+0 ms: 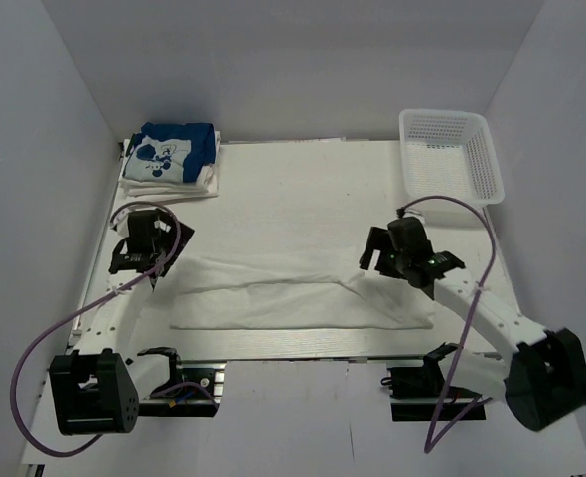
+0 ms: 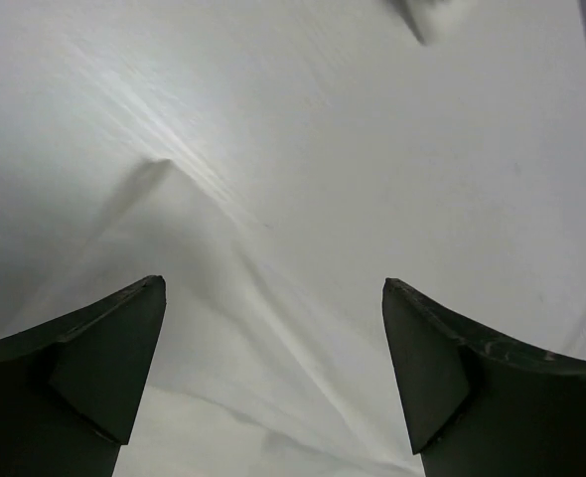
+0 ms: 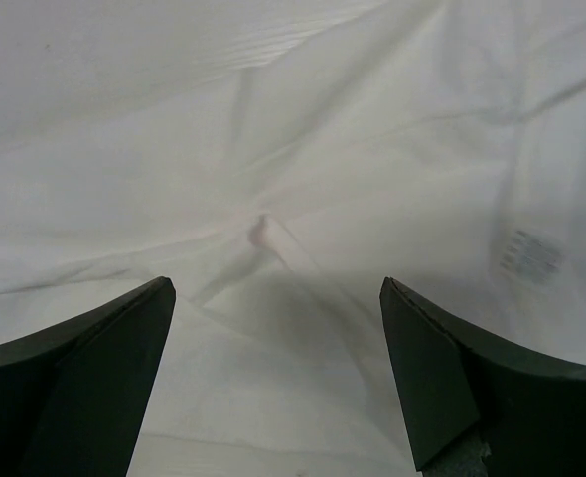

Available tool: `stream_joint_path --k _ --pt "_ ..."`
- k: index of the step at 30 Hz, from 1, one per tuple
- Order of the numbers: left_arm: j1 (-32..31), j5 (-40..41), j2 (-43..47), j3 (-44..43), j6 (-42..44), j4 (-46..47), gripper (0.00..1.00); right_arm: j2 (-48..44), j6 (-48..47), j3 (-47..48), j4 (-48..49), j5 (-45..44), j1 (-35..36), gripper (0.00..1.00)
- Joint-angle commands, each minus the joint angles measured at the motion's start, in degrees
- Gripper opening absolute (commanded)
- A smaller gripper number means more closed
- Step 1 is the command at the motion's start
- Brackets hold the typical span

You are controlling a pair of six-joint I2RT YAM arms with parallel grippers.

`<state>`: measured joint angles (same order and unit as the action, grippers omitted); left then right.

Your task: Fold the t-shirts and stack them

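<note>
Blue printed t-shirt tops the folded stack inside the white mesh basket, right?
No. The blue printed t-shirt tops the folded stack on the table, far left; the white mesh basket stands apart at far right, per the top external view.

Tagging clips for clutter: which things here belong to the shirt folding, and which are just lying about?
Part of the job:
- white t-shirt, partly folded, mid-table
- blue t-shirt, on top of the far-left stack
- folded white t-shirts beneath it

Lying about:
- white mesh basket, far right corner

spread t-shirt point(image 1: 303, 295) 1; blue t-shirt point(image 1: 177, 151) 1; basket point(image 1: 484, 167) 1; pincers point(image 2: 273, 298) point(image 3: 275, 298) 2
</note>
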<state>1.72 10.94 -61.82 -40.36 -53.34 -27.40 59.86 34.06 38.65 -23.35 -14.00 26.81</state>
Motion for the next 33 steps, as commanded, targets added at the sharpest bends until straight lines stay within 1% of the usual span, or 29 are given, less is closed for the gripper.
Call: stream_joint_path --k 1,2,3,4,6,8,13,18,23,24,26,27,28,30,31,32,33 --pt "-0.9 -20.8 -1.0 4.0 7.5 14.9 1.0 7.5 -5.7 2.0 15.5 12.9 1.2 0.9" --pt "-0.9 -24.9 -2.2 4.7 8.1 18.2 1.0 8.8 -5.8 2.3 16.2 13.4 1.7 0.9" --pt "-0.9 -25.9 -3.4 4.7 8.1 18.3 1.0 11.0 -6.1 2.5 17.9 13.4 1.8 0.9" --pt "-0.9 -25.9 -6.0 5.2 8.6 17.6 1.0 12.8 -6.1 2.5 19.5 15.5 2.3 0.9" --pt "-0.9 -25.9 -8.3 5.2 9.2 16.5 1.0 14.9 -6.1 2.2 21.8 16.9 2.6 0.9" --pt "-0.9 -23.8 -10.2 5.7 9.7 14.9 1.0 17.0 -6.4 1.5 25.9 18.0 3.4 0.9" --pt "-0.9 -19.6 -13.0 7.5 10.9 12.1 1.0 19.3 -9.2 -0.2 29.7 18.3 5.0 0.9" --pt "-0.4 -17.7 -13.0 8.5 10.9 11.6 1.0 21.3 -10.7 -0.6 29.2 18.3 6.2 0.9" --pt "-0.4 -17.1 -13.0 8.5 10.9 11.6 1.0 20.2 -11.7 -1.1 23.8 17.9 8.5 0.9" --pt "0.1 -16.5 -13.0 8.5 10.9 11.6 1.0 19.9 -11.8 -1.1 19.4 17.9 8.8 0.9" --pt "0.1 -14.9 -13.0 8.5 10.9 10.4 1.0 18.9 -12.5 -0.2 16.4 19.2 10.1 0.9" --pt "0.1 -13.9 -13.0 8.0 10.9 10.3 1.0 17.2 -12.7 0.3 11.2 22.8 11.6 0.9" --pt "0.1 -13.9 -13.0 8.0 10.9 9.8 1.0 16.6 -13.1 0.8 9.5 24.1 12.3 0.9" --pt "0.1 -12.0 -12.4 8.0 11.4 9.2 1.0 14.2 -14.6 2.5 3.3 32.6 14.6 0.9" --pt "0.1 -11.5 -12.4 8.0 11.4 9.2 1.0 13.5 -14.8 3.0 1.3 35.1 15.3 0.9" --pt "0.1 -11.5 -12.4 8.0 11.4 9.2 1.0 13.0 -16.1 3.2 0.7 41.0 15.7 0.9" --pt "0.1 -10.9 -12.4 8.0 11.4 9.2 1.0 12.3 -16.2 3.1 0.4 43.7 17.1 0.9"
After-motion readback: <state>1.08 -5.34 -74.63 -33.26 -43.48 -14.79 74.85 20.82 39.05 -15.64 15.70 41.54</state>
